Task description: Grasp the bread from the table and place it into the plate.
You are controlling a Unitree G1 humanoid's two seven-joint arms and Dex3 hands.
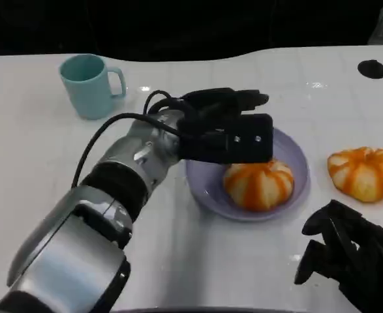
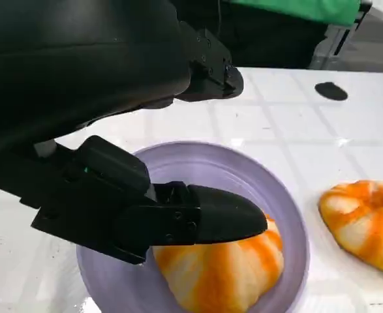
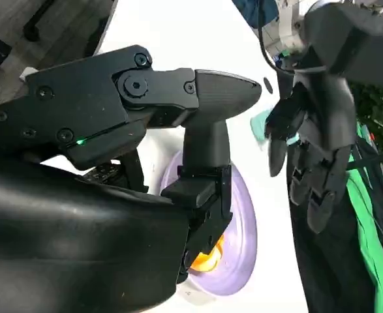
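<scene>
Already one bread (image 1: 259,184) lies in the plate (image 1: 294,151), just below my left hand (image 1: 225,127), whose fingers (image 2: 198,215) hover spread and hold nothing, while the second bread (image 1: 365,172) rests on the bench (image 1: 34,150) beyond the plate, nearer my right hand (image 1: 348,251), fingers curled around nothing.

Head view: from above and behind the arms, angled down across the white table (image 1: 41,150) toward its dark far edge. Left wrist view: close behind the left hand (image 2: 113,169), low over the purple plate (image 2: 198,163) at lower centre. Right wrist view: rolled sideways, tight behind the right hand (image 3: 145,150). Shared by all three: the plate.
</scene>
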